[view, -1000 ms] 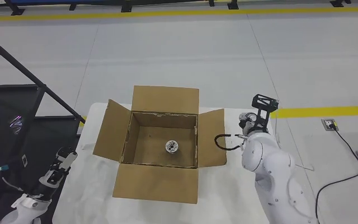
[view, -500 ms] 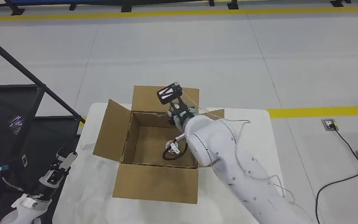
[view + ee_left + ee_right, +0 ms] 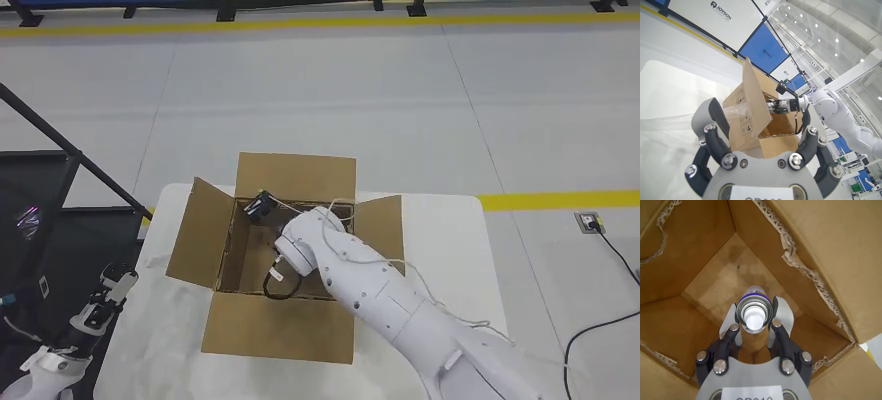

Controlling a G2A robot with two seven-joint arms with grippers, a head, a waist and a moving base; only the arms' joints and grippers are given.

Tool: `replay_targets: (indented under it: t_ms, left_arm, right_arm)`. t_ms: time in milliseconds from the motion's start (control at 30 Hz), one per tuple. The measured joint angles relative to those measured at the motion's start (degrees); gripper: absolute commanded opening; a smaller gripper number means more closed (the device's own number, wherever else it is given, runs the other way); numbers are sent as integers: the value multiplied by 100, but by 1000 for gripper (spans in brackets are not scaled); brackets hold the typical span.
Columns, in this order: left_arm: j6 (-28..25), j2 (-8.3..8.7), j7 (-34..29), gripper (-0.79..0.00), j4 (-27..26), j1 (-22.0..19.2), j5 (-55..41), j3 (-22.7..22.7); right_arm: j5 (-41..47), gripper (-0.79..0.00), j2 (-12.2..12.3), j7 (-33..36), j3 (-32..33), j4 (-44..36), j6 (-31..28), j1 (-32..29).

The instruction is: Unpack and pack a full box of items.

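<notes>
An open cardboard box [image 3: 280, 330] stands mid-table with all its flaps spread out. My right arm [image 3: 340, 270] leans over it from the right and dips inside. Within the box, my right gripper [image 3: 754, 307] is shut on the top of an upright spray can [image 3: 755, 292], silver with a purple band and a white nozzle; a finger presses against each side of its rim. The can's base is hidden, and a round white item on the box floor [image 3: 719, 279] is mostly hidden behind it. My left gripper [image 3: 761, 111] hangs open and holds nothing near the table's front left corner [image 3: 112, 282], facing the box [image 3: 753, 106].
A white cloth covers the table [image 3: 440, 280]. A strip of clear tape [image 3: 734, 111] clings to the box's left flap. Torn paper lines the box's inner rim [image 3: 800, 262]. A black frame [image 3: 60, 150] stands off the table's left side.
My right arm has swung from the table's right side across the box and gone down into it, with its gripper shut around the can. The left arm has stayed put.
</notes>
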Motion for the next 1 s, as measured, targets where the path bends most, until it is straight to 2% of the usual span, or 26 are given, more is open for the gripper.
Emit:
replay_targets:
  t_ms: [33,67,133,167,200,233,433,667,800,900,1000]
  left_arm:
    - [0,0,0,0,0,0,0,0]
    - [0,0,0,0,0,0,0,0]
    - [0,0,0,0,0,0,0,0]
    - [0,0,0,0,0,0,0,0]
    - [0,0,0,0,0,0,0,0]
    - [0,0,0,0,0,0,0,0]
    - [0,0,0,0,0,0,0,0]
    - [0,0,0,0,0,0,0,0]
    - [132,-6,95,0,-28,-6,26,-23]
    - [396,-17,322,0,-106,-12,248,-69]
    - [447,-33,441,0,-244,26,473,-3]
  right_arm:
    - [35,-650,-98,-35,-62,223,-3,42]
    - [61,-511,-171,-69,-101,378,8,68]
    - [158,-339,-327,-147,-147,707,-24,135]
    - [203,-191,-385,-185,-155,837,-59,162]
    - [240,-89,-437,-220,-161,961,-98,191]
    - [280,-46,-503,-263,-167,1117,-152,229]
    - [411,-25,-745,-466,-147,1710,-356,382]
    - [523,0,-888,-737,-46,2079,-524,510]
    - [654,-18,-878,-1037,109,2141,-674,635]
    - [813,0,-800,-1570,310,2123,-785,704]
    - [969,0,-631,-2241,555,2105,-1236,684]
